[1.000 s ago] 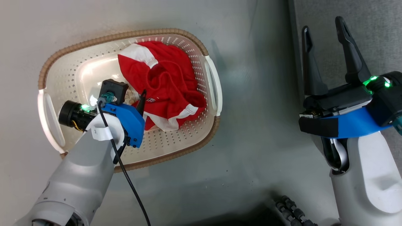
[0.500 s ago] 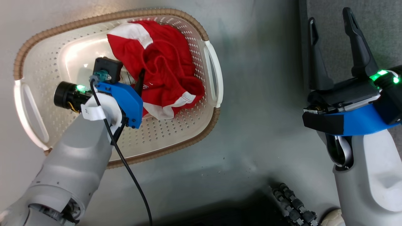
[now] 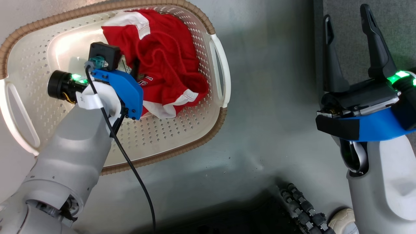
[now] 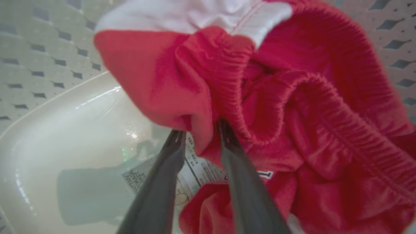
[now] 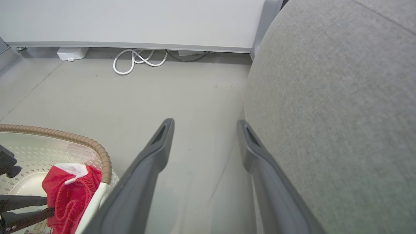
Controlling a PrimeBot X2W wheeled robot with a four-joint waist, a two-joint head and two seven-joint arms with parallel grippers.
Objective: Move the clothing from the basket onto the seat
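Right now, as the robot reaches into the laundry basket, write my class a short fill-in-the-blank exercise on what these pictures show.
1. The left claw has a fold of the clothing between its ___.
2. The clothing lies in the basket and is white and ___.
3. The right claw hangs beside the basket with its jaws ___.
4. In the right wrist view, the grey seat is on the ___ side of the picture.

Missing words: fingers; red; open; right.

Grey forearms [image 3: 74,156], blue wrist brackets [image 3: 125,92], black cable [image 3: 130,169], dark-fingered right hand [image 3: 345,13].
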